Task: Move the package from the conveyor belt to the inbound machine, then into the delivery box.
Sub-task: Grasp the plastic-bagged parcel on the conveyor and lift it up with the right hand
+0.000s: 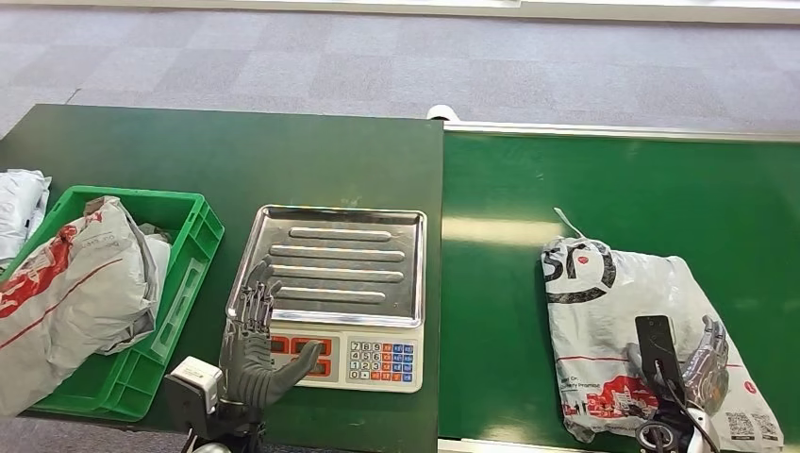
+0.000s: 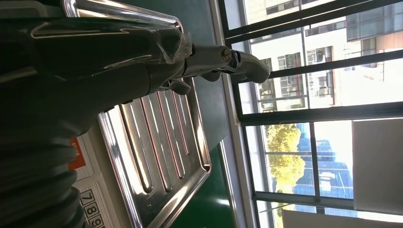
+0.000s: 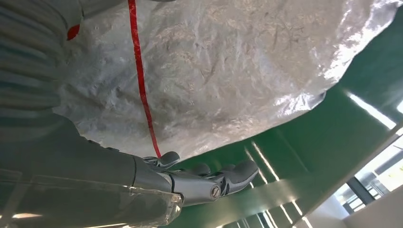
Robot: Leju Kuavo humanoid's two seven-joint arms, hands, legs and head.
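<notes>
Grey package (image 1: pixel 623 321), printed with a black ring logo and red graphics, lying flat on the green conveyor belt (image 1: pixel 604 189) at the robot's right. Right hand (image 1: pixel 706 357) at the package's near right part, fingers extended along its wrinkled surface; it holds nothing. In the right wrist view the fingers (image 3: pixel 223 178) lie just beside the package's edge (image 3: pixel 228 85), over the belt. Inbound machine (image 1: pixel 332 293), a scale with a ribbed steel tray and a keypad, standing on the dark green worktop (image 1: pixel 236 151) just left of the belt. Left hand (image 1: pixel 253 351) raised at the scale's near left corner, fingers spread apart and upright, holding nothing. Green delivery box (image 1: pixel 189 255) left of the scale, containing another grey package (image 1: pixel 80 283) with red print. A white bag (image 1: pixel 21 208) lies at the far left edge.
</notes>
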